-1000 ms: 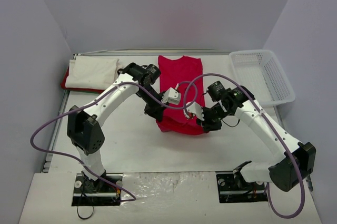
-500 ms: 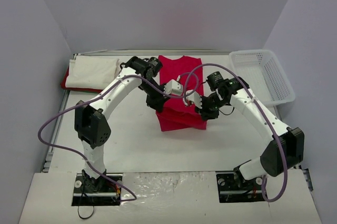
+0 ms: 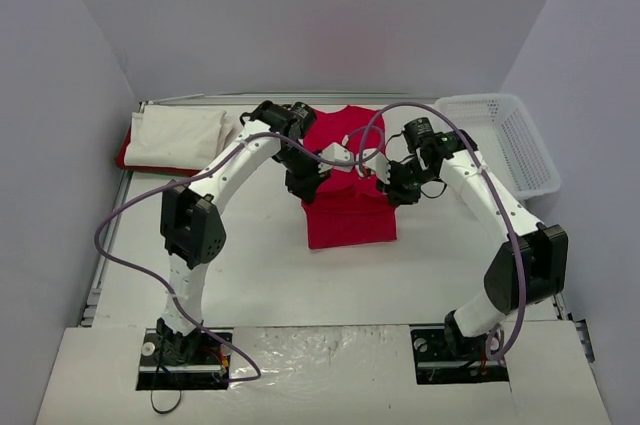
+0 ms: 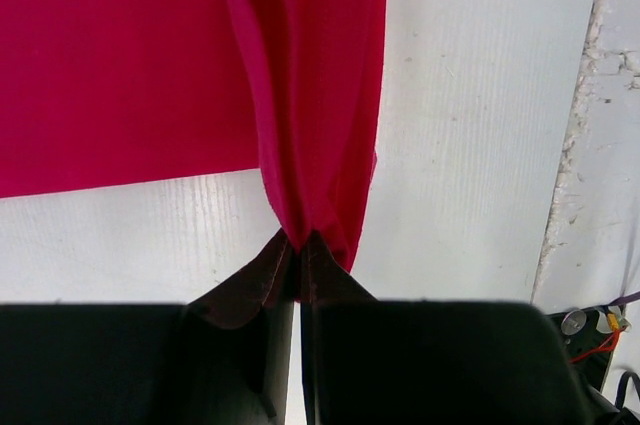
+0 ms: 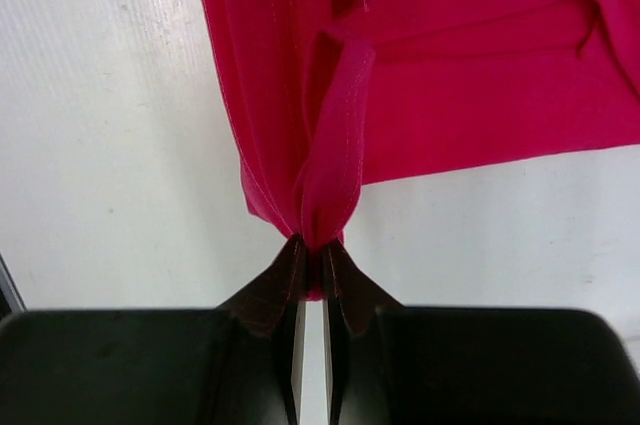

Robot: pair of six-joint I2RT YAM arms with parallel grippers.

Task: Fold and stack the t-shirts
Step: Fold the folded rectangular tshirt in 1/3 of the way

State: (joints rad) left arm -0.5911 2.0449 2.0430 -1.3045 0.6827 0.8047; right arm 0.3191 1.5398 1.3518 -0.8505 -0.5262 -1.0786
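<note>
A bright red t-shirt (image 3: 348, 200) lies on the table's middle, its near part lifted and carried back over itself. My left gripper (image 3: 310, 183) is shut on the shirt's left lower corner, seen pinched in the left wrist view (image 4: 300, 243). My right gripper (image 3: 392, 185) is shut on the right lower corner, bunched cloth between the fingertips in the right wrist view (image 5: 316, 248). The red cloth (image 4: 120, 55) spreads flat below both wrists (image 5: 480, 55). A folded white t-shirt (image 3: 178, 135) lies on a folded red one (image 3: 124, 157) at the back left.
A white lattice basket (image 3: 498, 143) stands at the back right. White table surface (image 3: 250, 265) lies in front of the shirt, with the arm bases at the near edge. Grey walls enclose the back and sides.
Both grippers have carried the shirt's near hem away from the arm bases toward the collar. The fold has moved back and the arms are more extended.
</note>
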